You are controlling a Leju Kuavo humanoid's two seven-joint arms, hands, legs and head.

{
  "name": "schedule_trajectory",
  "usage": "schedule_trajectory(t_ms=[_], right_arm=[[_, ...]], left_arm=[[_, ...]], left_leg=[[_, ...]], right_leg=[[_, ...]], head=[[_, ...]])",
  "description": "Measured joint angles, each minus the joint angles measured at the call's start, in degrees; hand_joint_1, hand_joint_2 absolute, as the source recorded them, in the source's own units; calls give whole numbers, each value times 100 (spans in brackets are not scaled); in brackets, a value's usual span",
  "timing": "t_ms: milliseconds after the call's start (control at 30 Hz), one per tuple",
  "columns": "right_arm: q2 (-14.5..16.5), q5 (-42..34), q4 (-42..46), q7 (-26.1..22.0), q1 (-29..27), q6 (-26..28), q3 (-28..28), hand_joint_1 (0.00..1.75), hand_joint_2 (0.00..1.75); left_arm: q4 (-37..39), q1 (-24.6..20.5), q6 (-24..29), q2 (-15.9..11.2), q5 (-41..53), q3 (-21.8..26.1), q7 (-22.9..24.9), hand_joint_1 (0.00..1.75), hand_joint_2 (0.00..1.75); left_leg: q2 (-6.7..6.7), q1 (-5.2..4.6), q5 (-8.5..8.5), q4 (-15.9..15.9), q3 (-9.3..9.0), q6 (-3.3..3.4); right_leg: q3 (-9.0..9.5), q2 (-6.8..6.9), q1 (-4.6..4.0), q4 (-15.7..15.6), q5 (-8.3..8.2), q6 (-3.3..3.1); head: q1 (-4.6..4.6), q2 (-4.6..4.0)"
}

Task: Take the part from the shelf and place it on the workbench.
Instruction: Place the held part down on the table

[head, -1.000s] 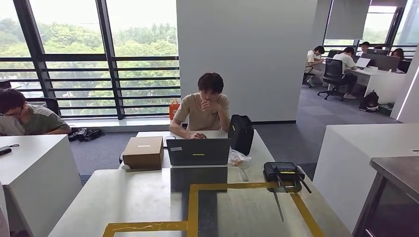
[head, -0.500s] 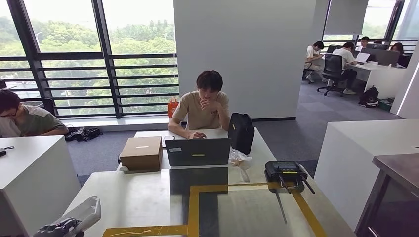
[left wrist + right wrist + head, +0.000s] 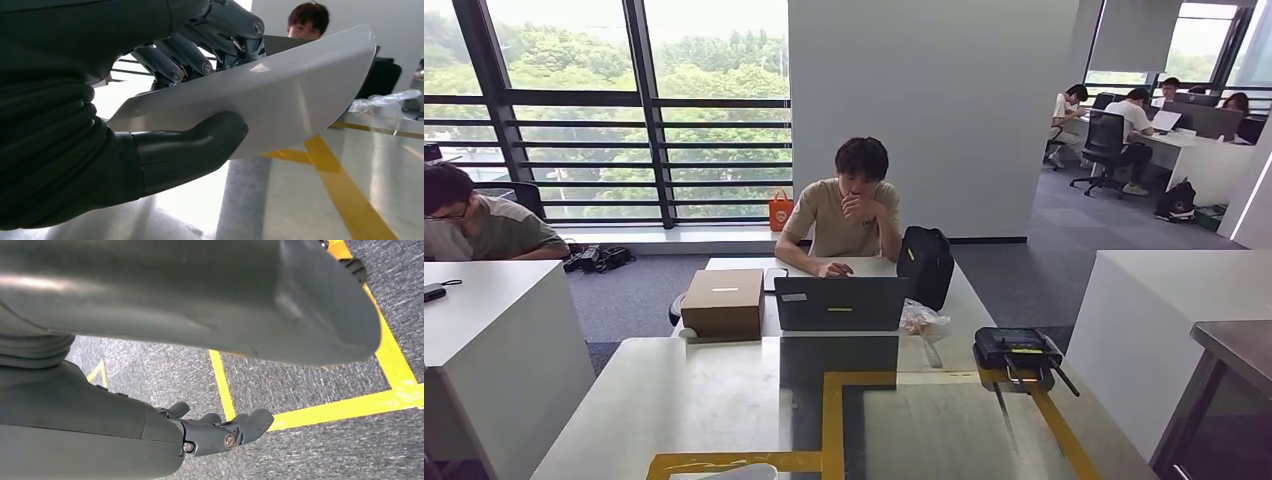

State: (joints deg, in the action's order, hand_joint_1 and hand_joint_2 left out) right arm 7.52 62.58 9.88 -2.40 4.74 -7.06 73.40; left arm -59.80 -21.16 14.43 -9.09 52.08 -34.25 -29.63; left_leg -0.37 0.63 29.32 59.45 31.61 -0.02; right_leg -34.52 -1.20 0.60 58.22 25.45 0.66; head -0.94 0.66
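Note:
The part [image 3: 300,95] is a white curved shell. My left hand [image 3: 150,150] holds it, with the thumb under it and the fingers [image 3: 200,55] over its upper edge. It hangs tilted just above the glossy workbench [image 3: 310,200], which is marked with yellow tape [image 3: 345,195]. In the head view a tip of the part [image 3: 729,471] shows at the near edge of the workbench [image 3: 704,400]. My right hand [image 3: 220,432] hangs at my side over grey carpet and holds nothing, its fingers loosely extended.
A person [image 3: 849,210] sits at the far end behind a laptop [image 3: 839,303]. Around the laptop are a cardboard box [image 3: 722,302], a black bag [image 3: 925,263], a crumpled plastic bag [image 3: 921,322] and a black controller [image 3: 1014,350]. White counters [image 3: 494,340] flank the bench.
My left hand rose into the head view at lower left with the part, then moved right and down; now only the part's tip shows there. The camera also shifted a little.

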Motion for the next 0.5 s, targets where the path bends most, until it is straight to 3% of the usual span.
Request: schedule_trajectory(t_ms=[300, 433, 467, 500], right_arm=[[3, -43, 0, 85, -20, 48, -2, 0, 0], [4, -81, 0, 90, -31, 66, -2, 0, 0], [5, -83, 0, 81, -36, 67, -2, 0, 0], [5, -83, 0, 73, -41, 67, -2, 0, 0]], left_arm=[[-109, 21, 118, 105, -57, -420, 17, 175, 175], [-257, 20, 324, 103, -140, -481, -149, 0, 175], [-286, 20, 393, 103, -131, -494, -139, 0, 175], [-307, 21, 454, 102, -120, -506, -96, 0, 131]], left_leg=[[-1, 0, -1, -45, -26, -8], [-1, 1, -9, -69, -38, -22], [0, 1, -11, -74, -41, -24], [0, 1, -12, -78, -43, -26]], right_leg=[[-4, 6, -3, 1, 19, 25], [-3, 10, -3, 2, 19, 23], [-3, 10, -2, 2, 20, 22], [-2, 10, -2, 2, 20, 21]], head=[[0, 0], [0, 0], [0, 0], [0, 0]])
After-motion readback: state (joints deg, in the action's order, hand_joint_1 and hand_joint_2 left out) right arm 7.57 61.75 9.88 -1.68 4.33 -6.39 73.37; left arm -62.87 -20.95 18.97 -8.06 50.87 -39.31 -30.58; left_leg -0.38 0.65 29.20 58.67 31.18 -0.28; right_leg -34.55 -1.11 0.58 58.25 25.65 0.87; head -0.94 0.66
